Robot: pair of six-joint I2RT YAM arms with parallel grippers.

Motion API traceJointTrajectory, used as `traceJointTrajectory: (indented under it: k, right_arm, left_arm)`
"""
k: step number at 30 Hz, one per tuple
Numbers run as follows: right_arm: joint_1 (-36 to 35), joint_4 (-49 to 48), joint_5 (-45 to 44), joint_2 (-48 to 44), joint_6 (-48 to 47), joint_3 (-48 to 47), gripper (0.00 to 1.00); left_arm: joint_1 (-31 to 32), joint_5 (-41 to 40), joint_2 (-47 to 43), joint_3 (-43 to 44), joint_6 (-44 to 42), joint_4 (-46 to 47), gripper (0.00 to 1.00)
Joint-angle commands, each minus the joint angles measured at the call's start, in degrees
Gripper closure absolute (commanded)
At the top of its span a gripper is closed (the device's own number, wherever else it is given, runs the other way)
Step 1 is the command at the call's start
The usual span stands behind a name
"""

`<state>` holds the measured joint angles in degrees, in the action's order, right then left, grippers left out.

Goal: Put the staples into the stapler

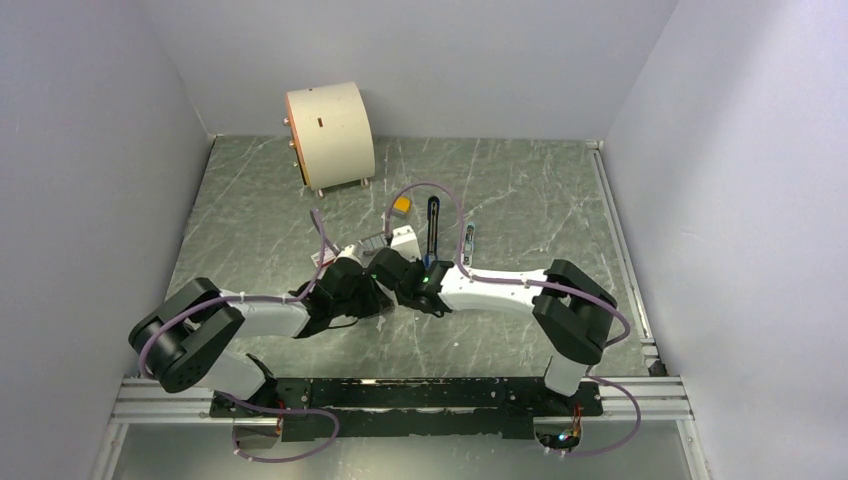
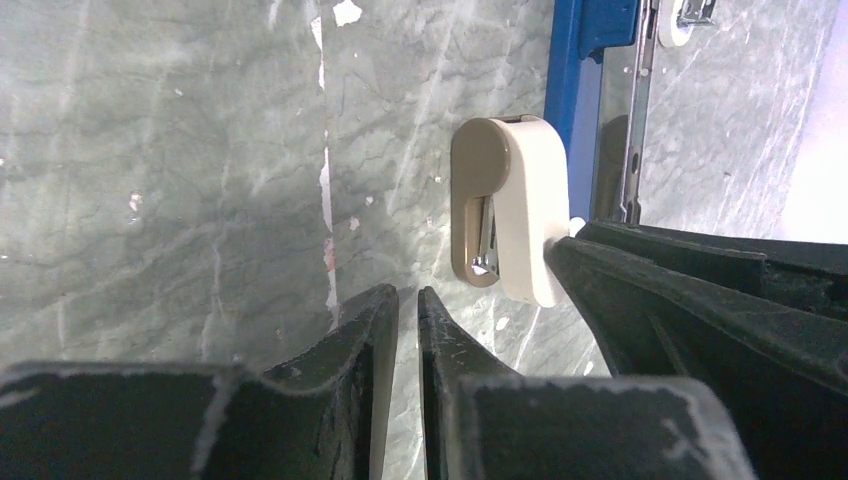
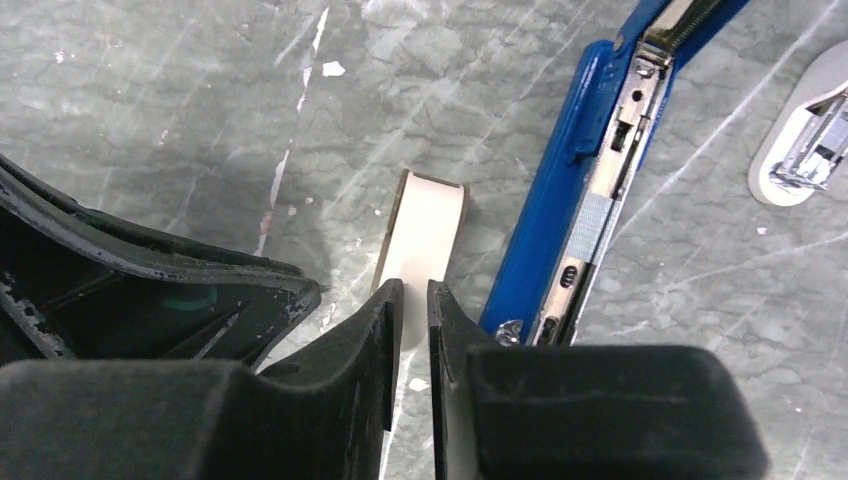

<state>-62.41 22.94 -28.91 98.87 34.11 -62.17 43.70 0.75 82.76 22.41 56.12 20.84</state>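
Observation:
The blue stapler (image 1: 432, 228) lies opened out flat on the table, also seen in the right wrist view (image 3: 560, 190) and the left wrist view (image 2: 575, 70). A short grey ribbed strip, seemingly the staples (image 3: 592, 222), sits in its open metal channel. My right gripper (image 3: 415, 285) is shut and empty, its tips just left of the stapler's near end and against a beige-grey little block (image 3: 425, 235). My left gripper (image 2: 408, 290) is shut and empty, just left of that block (image 2: 510, 200). Both grippers meet mid-table, the left (image 1: 372, 290) and the right (image 1: 400, 272).
A pale grey oval tool (image 3: 800, 150) lies right of the stapler. Small boxes, one orange-topped (image 1: 402, 205) and one white (image 1: 405, 240), sit just beyond the grippers. A cream drum-shaped stand (image 1: 330, 135) stands at the back left. Walls enclose three sides.

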Motion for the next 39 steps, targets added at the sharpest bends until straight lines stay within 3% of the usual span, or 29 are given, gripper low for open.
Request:
traceJointTrajectory:
  k: [1, 10, 16, 20, 25, 29, 34, 39]
  right_arm:
    - [0.78, 2.35, 4.96, 2.88, 0.92, 0.0, 0.81]
    - [3.83, 3.88, 10.43, 6.51, 2.23, 2.51, 0.84]
    - [3.97, 2.91, 8.73, 2.43, 0.75, 0.61, 0.82]
    - [4.03, 3.25, 6.09, -1.05, -0.1, -3.02, 0.69]
    - [4.14, 3.08, 4.72, -2.14, -0.06, -3.28, 0.38]
    - [4.15, 3.82, 6.29, 1.4, 0.39, -3.55, 0.29]
    - [4.18, 2.3, 9.04, 4.75, 1.12, -3.8, 0.3]
    - [4.31, 2.21, 9.5, 6.89, 2.01, -4.69, 0.41]
  left_arm:
    - [-0.02, -3.08, -0.89, -0.96, -1.98, -4.49, 0.8]
    - [-0.07, -3.64, -2.81, -1.93, -2.23, -4.89, 0.79]
    - [-0.09, -3.07, -3.32, -2.05, -2.53, -4.32, 0.79]
    - [-0.02, -3.93, -5.17, -1.35, -3.47, -5.48, 0.78]
    - [-0.07, -7.56, -10.46, -0.58, -4.44, -10.0, 0.76]
    - [-0.02, -11.69, -15.94, -0.52, -4.69, -14.36, 0.72]
    - [-0.03, -18.87, -24.94, 0.66, -4.93, -22.75, 0.67]
    - [-0.02, -25.17, -33.87, 3.46, -6.18, -30.65, 0.63]
